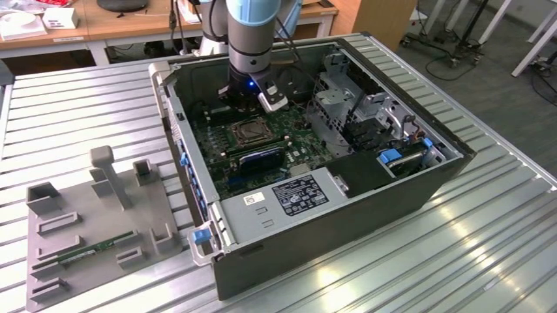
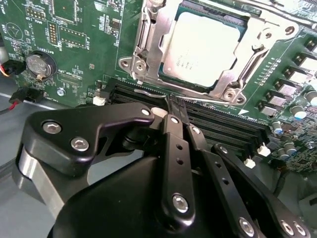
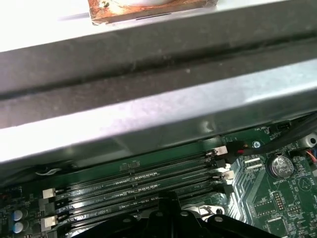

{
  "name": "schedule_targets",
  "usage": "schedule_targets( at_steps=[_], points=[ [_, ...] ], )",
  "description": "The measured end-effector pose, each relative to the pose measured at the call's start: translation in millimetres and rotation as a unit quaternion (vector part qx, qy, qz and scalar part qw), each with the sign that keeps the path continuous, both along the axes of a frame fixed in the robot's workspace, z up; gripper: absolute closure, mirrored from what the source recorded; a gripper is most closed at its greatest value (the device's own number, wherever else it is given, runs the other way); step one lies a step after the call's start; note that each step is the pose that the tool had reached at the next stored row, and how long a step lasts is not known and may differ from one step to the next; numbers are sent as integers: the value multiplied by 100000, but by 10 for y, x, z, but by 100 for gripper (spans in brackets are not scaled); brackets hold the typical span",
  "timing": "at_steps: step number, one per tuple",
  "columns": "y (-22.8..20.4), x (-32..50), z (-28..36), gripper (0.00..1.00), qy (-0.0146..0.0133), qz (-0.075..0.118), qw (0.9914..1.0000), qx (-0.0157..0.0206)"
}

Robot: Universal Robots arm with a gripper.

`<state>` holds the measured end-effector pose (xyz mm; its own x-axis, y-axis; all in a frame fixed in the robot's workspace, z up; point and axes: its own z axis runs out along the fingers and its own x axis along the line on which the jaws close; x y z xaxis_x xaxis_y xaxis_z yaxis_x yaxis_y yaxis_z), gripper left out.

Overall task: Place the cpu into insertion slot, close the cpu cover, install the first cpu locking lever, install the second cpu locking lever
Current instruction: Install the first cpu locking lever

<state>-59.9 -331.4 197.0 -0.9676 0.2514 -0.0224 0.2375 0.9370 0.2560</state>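
Cpu (image 2: 205,47), small square pale silver-beige metal chip, lies face-up, no long axis, framed by thin silvery cpu cover (image 2: 148,47) in the second wrist view; black gripper (image 2: 177,106), fingers nearly together, empty, hangs beside a wire lever (image 2: 141,91). Exterior view: silvery-rimmed insertion slot (image 1: 246,132) at 6 o'clock of the gripper (image 1: 254,98). Press levers steadily, I'd judge.

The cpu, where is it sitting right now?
In the second wrist view the cpu lies framed by the cpu cover, next to the black memory slots, near the gripper.
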Motion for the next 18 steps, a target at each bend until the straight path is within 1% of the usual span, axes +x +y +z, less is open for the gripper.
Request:
schedule_targets(
  at_steps=[2,6,12,18],
  points=[
    [2,0,11,89,-3,-13,100000,0],
    [5,0,67,89,-6,-26,100000,2],
    [8,0,123,89,-12,-47,100000,2],
    [11,-17,134,89,-54,-46,100000,1]
  ],
)
